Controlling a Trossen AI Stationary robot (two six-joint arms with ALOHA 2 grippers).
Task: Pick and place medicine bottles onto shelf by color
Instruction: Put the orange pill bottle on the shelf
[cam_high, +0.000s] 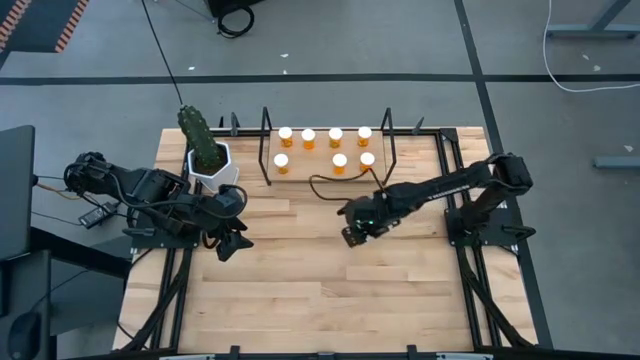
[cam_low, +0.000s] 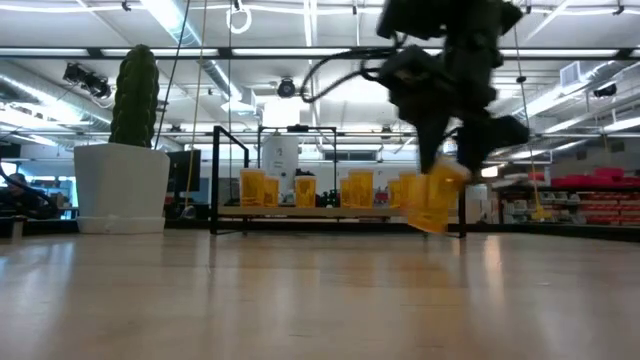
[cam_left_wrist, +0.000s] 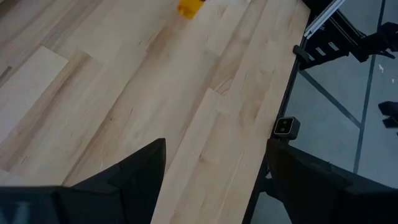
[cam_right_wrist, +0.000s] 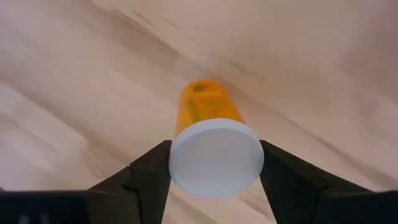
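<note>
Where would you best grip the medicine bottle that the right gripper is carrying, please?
At the white cap, from above, as the right gripper does now: its fingers sit either side of the round cap of the medicine bottle, the orange body hanging below. The cap is the widest, topmost part, so probably the surest hold.

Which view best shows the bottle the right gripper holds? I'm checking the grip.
The right wrist view: the bottle is in the middle of it, capped, between the right gripper fingers. Low view shows it lifted; high view hides it.
</note>
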